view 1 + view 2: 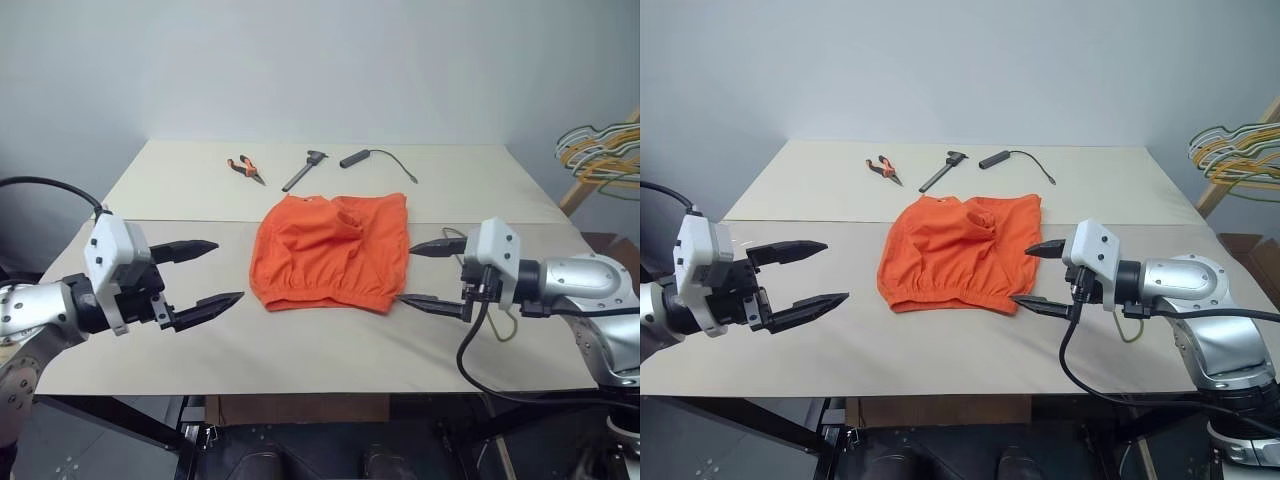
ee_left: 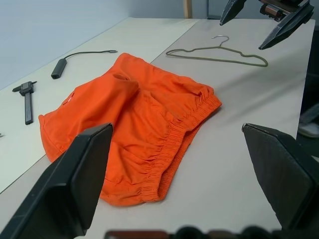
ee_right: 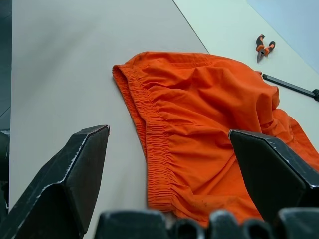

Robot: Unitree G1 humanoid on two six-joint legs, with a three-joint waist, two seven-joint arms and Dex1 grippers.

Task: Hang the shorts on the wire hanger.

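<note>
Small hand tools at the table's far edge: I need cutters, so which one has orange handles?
The small pliers, leftmost of the three; the grey caliper-like tool and black corded handle beside them show no orange.

Bright even light, soft shadows, sharp focus

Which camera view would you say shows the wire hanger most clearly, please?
The left wrist view: the wire hanger lies whole on the table beyond the shorts. In both eye views the right claw and arm hide most of it.
</note>
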